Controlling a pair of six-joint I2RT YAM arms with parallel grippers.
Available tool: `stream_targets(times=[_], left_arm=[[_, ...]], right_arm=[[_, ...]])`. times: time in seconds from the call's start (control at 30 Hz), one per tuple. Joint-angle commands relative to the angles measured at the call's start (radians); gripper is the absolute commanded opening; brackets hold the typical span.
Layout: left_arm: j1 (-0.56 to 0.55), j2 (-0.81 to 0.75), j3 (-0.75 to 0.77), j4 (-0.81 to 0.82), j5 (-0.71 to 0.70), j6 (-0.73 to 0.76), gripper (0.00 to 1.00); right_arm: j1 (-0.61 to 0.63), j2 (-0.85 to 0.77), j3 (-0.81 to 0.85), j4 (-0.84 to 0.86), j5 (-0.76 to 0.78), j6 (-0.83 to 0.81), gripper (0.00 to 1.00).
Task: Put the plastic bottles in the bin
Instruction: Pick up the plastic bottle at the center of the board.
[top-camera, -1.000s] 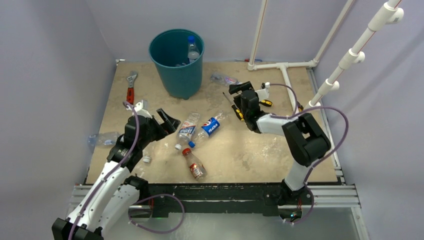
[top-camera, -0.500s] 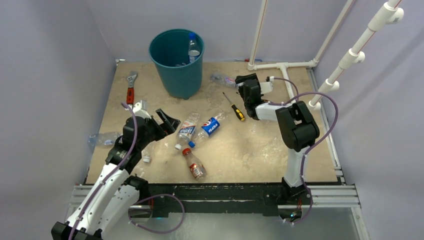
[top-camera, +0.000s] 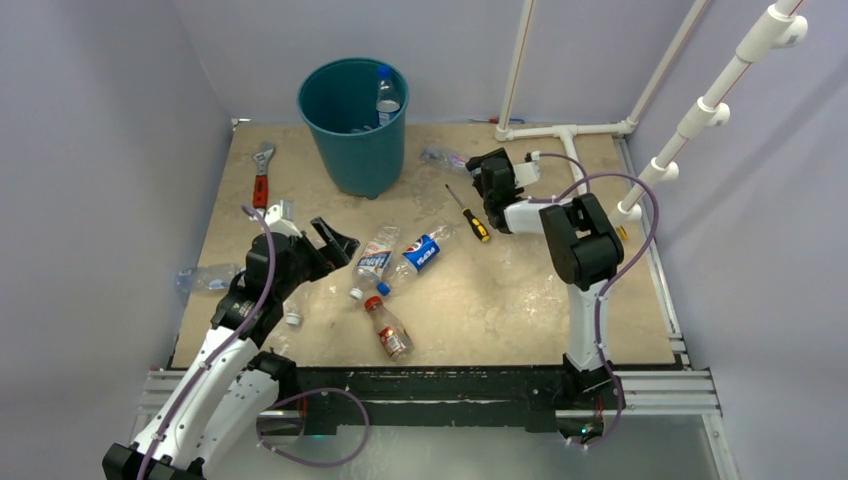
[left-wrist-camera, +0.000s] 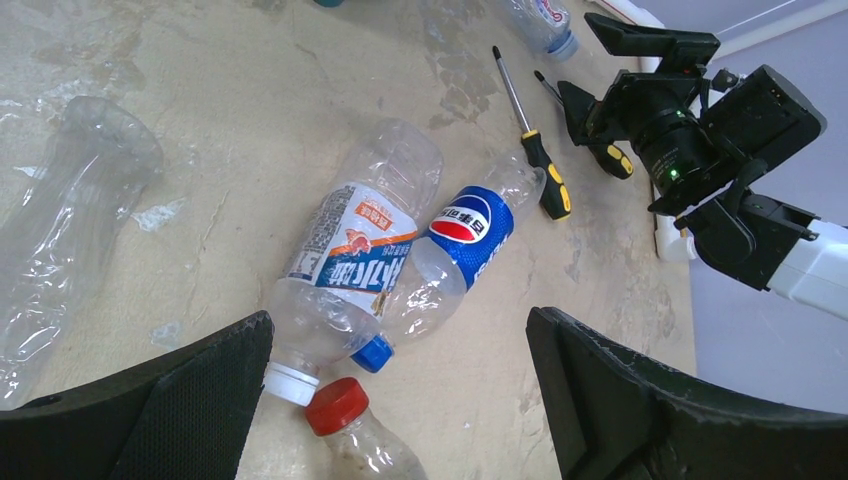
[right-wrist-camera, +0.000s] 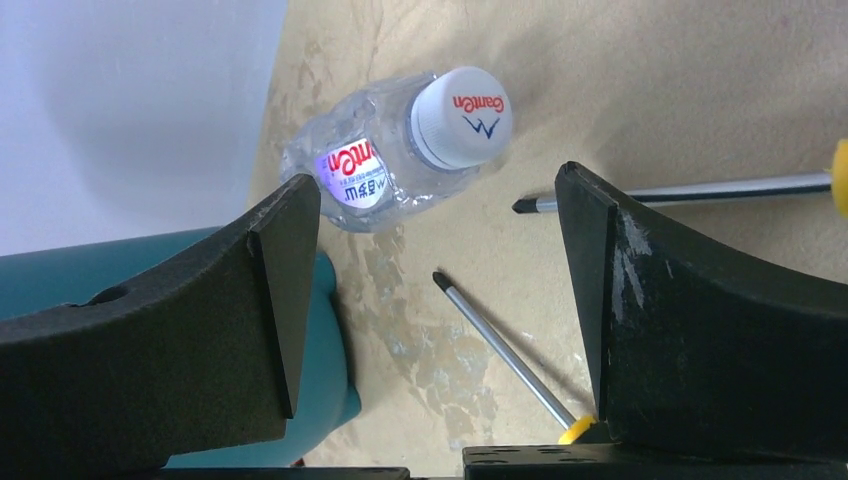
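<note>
The teal bin (top-camera: 352, 125) stands at the back, with a clear bottle (top-camera: 386, 97) upright inside it. A white-and-blue labelled bottle (top-camera: 375, 258), a Pepsi bottle (top-camera: 422, 252) and a red-capped bottle (top-camera: 387, 328) lie mid-table. My left gripper (top-camera: 335, 240) is open and empty just left of them; its wrist view shows the labelled bottle (left-wrist-camera: 350, 250), the Pepsi bottle (left-wrist-camera: 470, 225) and the red cap (left-wrist-camera: 335, 405) ahead of the open gripper (left-wrist-camera: 398, 330). My right gripper (top-camera: 487, 170) is open, facing a crushed white-capped bottle (right-wrist-camera: 400, 150) (top-camera: 447, 158); the gripper (right-wrist-camera: 440, 200) does not touch it.
A clear bottle (top-camera: 207, 277) lies at the table's left edge. A red-handled wrench (top-camera: 262, 175) lies left of the bin. Yellow-and-black screwdrivers (top-camera: 468, 212) (right-wrist-camera: 500, 350) lie by my right gripper. White pipes (top-camera: 560, 130) run along the back right. The bin wall (right-wrist-camera: 330, 330) is close on the right gripper's left.
My right gripper has swung back and down, away from the screwdriver and toward the crushed bottle near the bin. The left arm and the bottles have not moved.
</note>
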Motion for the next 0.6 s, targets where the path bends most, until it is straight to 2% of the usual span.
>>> stream_targets(times=[0.0,0.57], left_arm=[[0.001,0.006,0.005,0.015,-0.012,0.01,0.98],[0.001,0.019,0.027,-0.014,-0.054,0.032,0.98]], right_arm=[[-0.008,0.026,0.06,0.005,0.009,-0.038,0.85],[-0.027,0.149,0.131,0.084,-0.068,-0.064,0.67]])
